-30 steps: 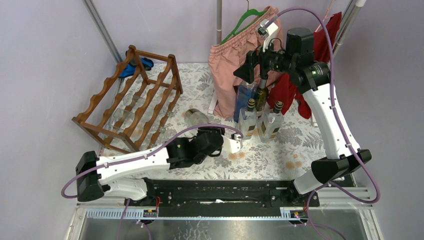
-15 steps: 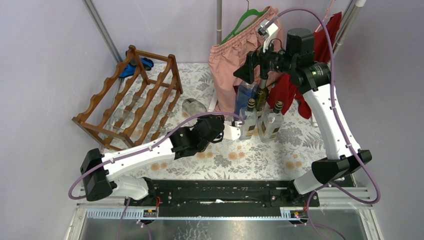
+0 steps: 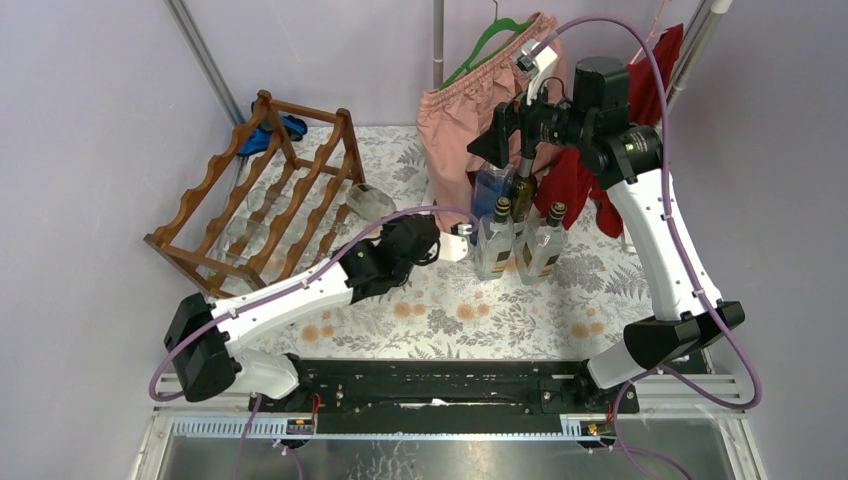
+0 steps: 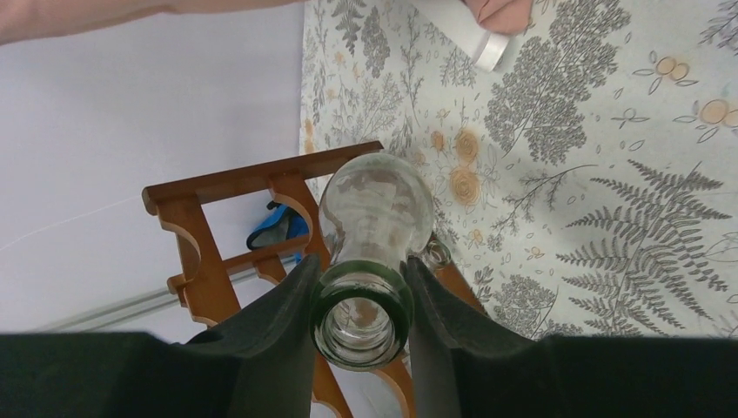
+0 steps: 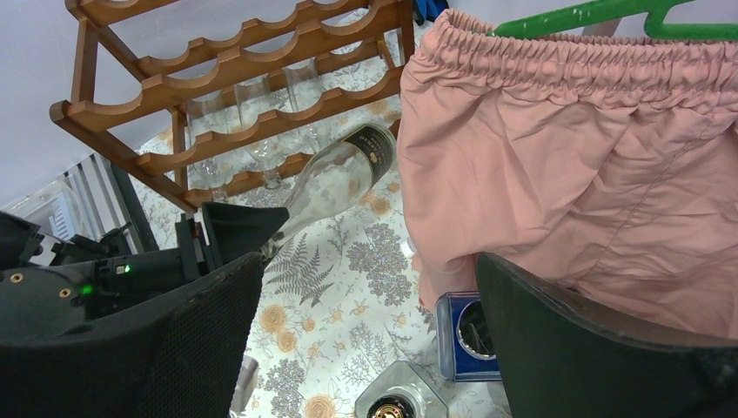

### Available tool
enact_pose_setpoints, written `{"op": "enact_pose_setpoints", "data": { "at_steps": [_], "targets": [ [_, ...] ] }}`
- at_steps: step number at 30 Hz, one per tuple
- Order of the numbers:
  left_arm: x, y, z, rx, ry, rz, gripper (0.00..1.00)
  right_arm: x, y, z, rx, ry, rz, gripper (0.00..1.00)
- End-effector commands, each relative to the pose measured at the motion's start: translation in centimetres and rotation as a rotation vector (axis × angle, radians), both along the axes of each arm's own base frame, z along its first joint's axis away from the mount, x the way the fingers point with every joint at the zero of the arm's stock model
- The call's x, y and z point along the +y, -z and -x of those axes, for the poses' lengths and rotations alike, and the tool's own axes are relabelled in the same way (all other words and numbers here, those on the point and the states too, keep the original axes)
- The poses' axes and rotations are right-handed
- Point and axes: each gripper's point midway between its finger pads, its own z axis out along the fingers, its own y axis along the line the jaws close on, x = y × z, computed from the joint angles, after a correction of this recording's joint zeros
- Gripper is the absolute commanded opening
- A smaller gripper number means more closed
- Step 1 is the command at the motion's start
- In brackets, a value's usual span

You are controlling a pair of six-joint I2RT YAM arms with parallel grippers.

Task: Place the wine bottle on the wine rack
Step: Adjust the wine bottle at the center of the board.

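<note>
A clear glass wine bottle [image 4: 376,205] with a black, gold-edged label hangs at a slant above the floral-print tablecloth [image 3: 520,310], gripped at the neck by the left gripper [image 4: 361,300] – its dark fingers [image 4: 287,322] pressed against either side of the glass just below the open mouth. The bottle's base points at the reddish-brown wooden wine rack [image 3: 265,205] with scalloped rails, which stands at the far left of the table. The base sits just beside the rack's right end, and whether the two touch cannot be told. Clear stemmed wine glasses [image 5: 257,117] lie inside the rack's lower tiers. Just right of the middle, the right gripper [image 5: 370,287] is raised over a cluster of upright bottles – two square clear ones with dark caps [image 3: 495,240] among them. Its jaws are spread wide, with nothing between them. Behind it, pink elastic-waisted shorts [image 5: 566,165] hang from a green hanger [image 3: 490,40], and a red garment [image 3: 575,185] hangs next to them.
</note>
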Motion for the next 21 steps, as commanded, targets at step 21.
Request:
{"op": "enact_pose_setpoints", "data": {
  "at_steps": [21],
  "targets": [
    [2.2, -4.2, -3.3, -0.138, -0.147, 0.033, 0.0, -0.5, -2.3, 1.1, -0.073, -0.005, -0.031, 1.0]
  ]
}}
